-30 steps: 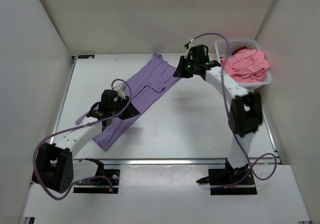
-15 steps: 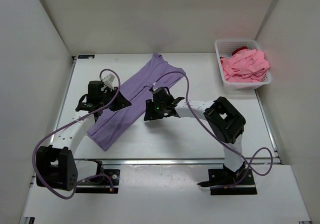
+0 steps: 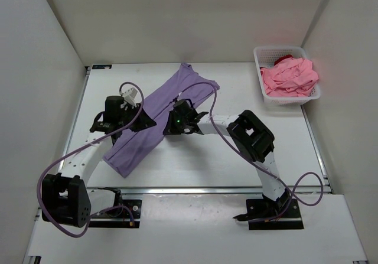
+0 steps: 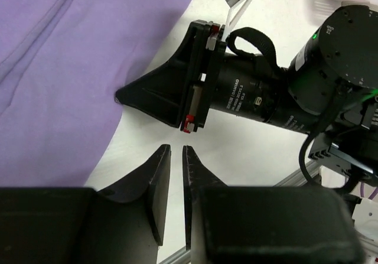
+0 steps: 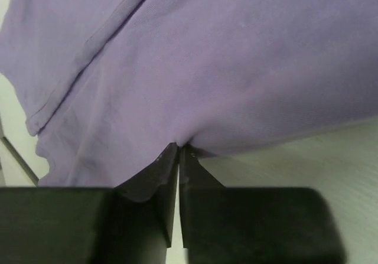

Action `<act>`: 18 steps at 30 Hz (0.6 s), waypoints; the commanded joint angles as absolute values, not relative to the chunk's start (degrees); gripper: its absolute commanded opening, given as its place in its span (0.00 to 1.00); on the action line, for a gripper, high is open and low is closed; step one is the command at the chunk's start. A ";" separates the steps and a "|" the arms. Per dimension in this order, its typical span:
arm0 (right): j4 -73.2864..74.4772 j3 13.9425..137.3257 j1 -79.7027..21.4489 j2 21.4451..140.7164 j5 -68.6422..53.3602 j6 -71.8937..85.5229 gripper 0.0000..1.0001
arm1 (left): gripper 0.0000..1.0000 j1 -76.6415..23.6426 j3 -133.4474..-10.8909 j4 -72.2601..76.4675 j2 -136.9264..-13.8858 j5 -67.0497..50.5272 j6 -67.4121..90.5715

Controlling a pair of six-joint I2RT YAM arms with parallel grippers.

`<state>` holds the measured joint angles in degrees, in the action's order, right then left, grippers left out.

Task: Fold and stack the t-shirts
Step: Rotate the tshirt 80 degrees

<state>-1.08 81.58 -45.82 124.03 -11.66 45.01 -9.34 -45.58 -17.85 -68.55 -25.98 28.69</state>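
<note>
- The worktop (image 3: 236,157) carried one garment; the rest sat in a basket (image 3: 257,56) at the far right corner.
- The lavender shirt (image 3: 168,101) lay flat and diagonal, collar end toward the far wall and hem end toward the near left, already folded in lengthwise.
- The pink shirt (image 3: 289,78) was heaped in the basket, with the dark red shirt (image 3: 284,57) only peeking out behind it.
- The right pincer (image 5: 178,149) was down at the lavender shirt's right-hand edge, its jaws drawn together on a small pucker of fabric, apparently gripping it.
- The left pincer (image 4: 176,152) hung just beside that same edge over bare worktop, jaws nearly closed with only a slit between them and nothing in it.
- Judged step: pulling the side-folded lavender shirt round to straighten it, so the task was at an early stage.
- The next move would likely call for the left pincer to take its own hold on the edge, then both to drag the shirt round on the worktop until it lies straight.
</note>
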 commanded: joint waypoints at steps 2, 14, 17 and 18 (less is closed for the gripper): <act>-2.37 76.74 -42.99 119.64 -11.60 45.36 0.00 | 0.25 -10.98 -45.97 -17.58 -67.94 -25.22 27.16; 12.05 59.45 -20.92 102.34 -25.48 25.49 0.31 | 0.28 -20.30 -42.02 -18.45 -71.81 -20.31 27.42; 10.37 50.66 -18.11 92.76 -24.88 26.10 0.38 | 0.32 -19.69 -38.94 -20.21 -71.02 -17.24 26.63; 9.50 47.58 -17.67 89.24 -25.13 26.45 0.39 | 0.36 -19.60 -37.72 -21.00 -70.58 -16.97 26.28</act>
<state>8.60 53.21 -17.19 97.91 -22.65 29.30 -20.01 -40.05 -18.41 -71.92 -20.62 27.59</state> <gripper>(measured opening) 0.377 0.337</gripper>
